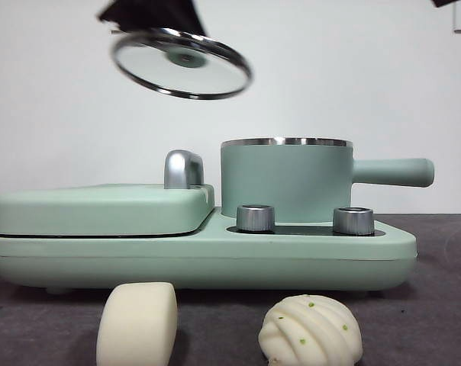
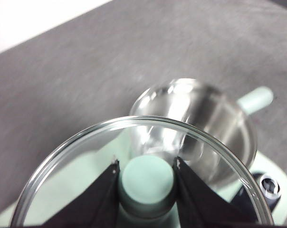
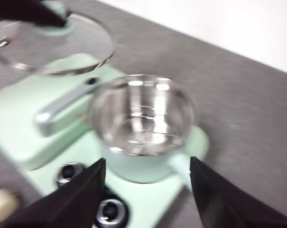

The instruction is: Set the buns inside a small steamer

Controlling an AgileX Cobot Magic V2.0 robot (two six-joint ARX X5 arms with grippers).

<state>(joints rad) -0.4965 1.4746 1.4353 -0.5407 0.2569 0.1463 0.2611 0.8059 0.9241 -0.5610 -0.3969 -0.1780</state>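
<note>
Lid (image 1: pixel 182 63): off, clamped by knob in left gripper (image 2: pixel 146 166), aloft | steamer (image 1: pixel 285 181): open, empty | buns (image 1: pixel 137 323) (image 1: pixel 311 330): both on table; unloaded | right gripper (image 3: pixel 147 166): jaws wide, off to the right of steamer

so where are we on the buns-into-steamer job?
Done: the glass lid is off the small steamer, whose steel inside shows empty. In hand: the left gripper holds the lid by its green knob, tilted, up over the griddle side. The right gripper hangs open off to the right of the pot. Left: both buns, the cream block and the ridged bun, lie on the table.
</note>
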